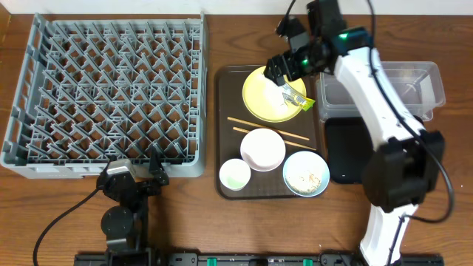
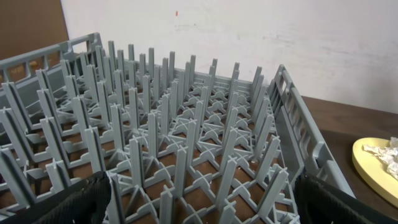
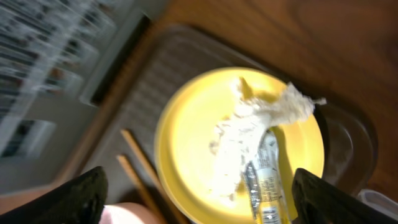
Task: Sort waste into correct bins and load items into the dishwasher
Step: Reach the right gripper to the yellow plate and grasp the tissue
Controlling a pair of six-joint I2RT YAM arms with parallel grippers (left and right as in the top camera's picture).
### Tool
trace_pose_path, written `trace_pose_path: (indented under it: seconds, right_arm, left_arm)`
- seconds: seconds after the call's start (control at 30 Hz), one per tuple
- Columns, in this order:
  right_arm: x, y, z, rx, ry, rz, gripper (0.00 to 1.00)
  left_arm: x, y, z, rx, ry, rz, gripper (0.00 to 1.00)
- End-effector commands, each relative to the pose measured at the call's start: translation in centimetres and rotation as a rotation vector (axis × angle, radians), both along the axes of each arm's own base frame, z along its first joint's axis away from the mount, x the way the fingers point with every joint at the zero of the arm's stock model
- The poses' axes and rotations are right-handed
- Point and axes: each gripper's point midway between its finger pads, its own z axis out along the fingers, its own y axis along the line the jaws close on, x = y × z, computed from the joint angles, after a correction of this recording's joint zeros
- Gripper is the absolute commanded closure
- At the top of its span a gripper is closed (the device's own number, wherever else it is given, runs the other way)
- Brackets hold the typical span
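Wooden table [image 1: 236, 29]: at the dark brown serving tray's [image 1: 223, 133] far-right corner, a crumpled white paper napkin [image 3: 249, 134] overlaps a green-yellow wrapper [image 3: 268, 186] on a round yellow plate [image 1: 259, 100]. Right gripper [image 1: 283, 70] above and left gripper [image 2: 199, 199] gape empty; one pinch might grab both wastes.

The table [image 1: 244, 37] was evenly lit from above; shadows were kept soft. The yellow plate [image 3: 186, 143] was smeared by motion blur.
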Motion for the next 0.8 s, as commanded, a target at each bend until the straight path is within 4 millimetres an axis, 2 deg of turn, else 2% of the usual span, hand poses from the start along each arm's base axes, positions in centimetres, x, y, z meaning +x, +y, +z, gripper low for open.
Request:
trace_pose_path:
  seconds: [0.0,0.1,0.3,0.47,0.77]
  right_arm:
    - [0.8,-0.1,-3.4,-0.171,-0.012,-0.012,0.1]
    - [0.8,0.1,-6.5,-0.299,-0.002,-0.021,0.14]
    - [1.4,0.0,-10.2,-0.416,0.0,-0.095,0.18]
    - [1.6,-0.2,-11.7,-0.425,0.022,-0.121,0.18]
    - [1.6,-1.0,-13.0,-0.437,0.048,-0.138,0.16]
  left_arm:
    - [-0.1,0.2,-1.8,0.009,0.05,0.012,0.05]
    - [-0.1,0.2,-1.8,0.009,0.05,0.012,0.05]
    - [-0.1,0.2,-1.8,0.009,0.05,0.012,0.05]
    - [-0.1,0.2,-1.8,0.009,0.05,0.012,0.05]
    - [-0.1,0.2,-1.8,0.009,0.05,0.012,0.05]
